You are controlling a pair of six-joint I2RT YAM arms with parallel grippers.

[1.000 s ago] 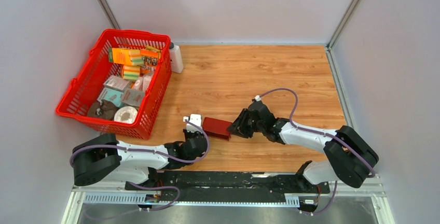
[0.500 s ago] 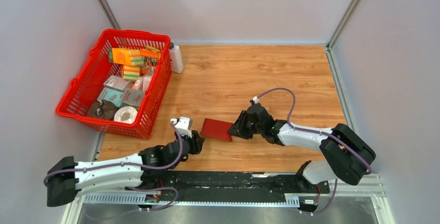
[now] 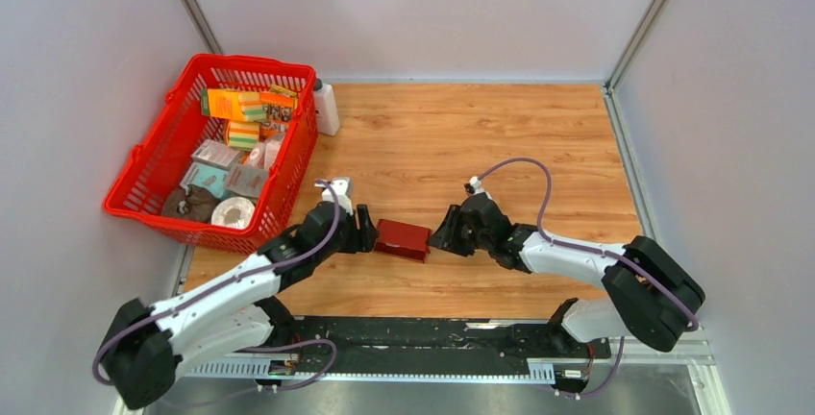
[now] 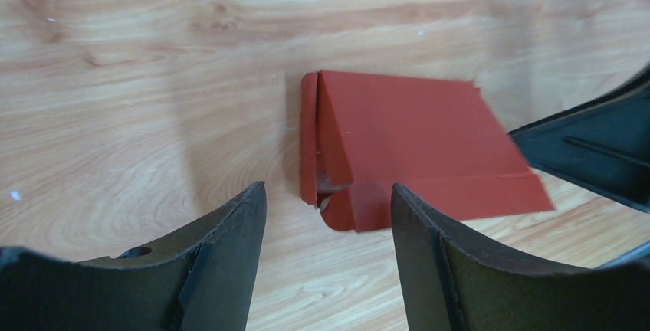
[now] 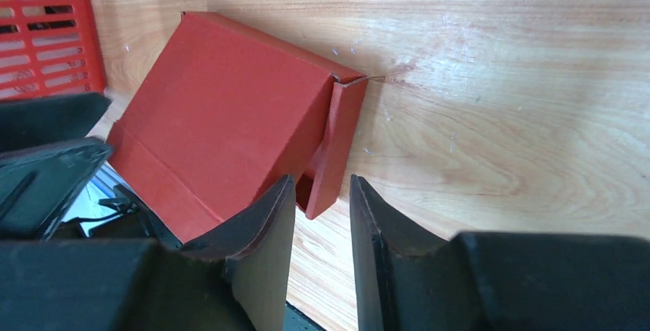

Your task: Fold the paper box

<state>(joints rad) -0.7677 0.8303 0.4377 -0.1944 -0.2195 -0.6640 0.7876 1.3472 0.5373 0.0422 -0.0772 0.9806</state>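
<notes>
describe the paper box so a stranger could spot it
On the wooden table, look between the left tool and right tool. The paper box is the small plain dark red cardboard shape there, unlike the big mesh basket of printed packs at left.

red paper box [image 3: 402,238], folded, end flaps ajar
</notes>
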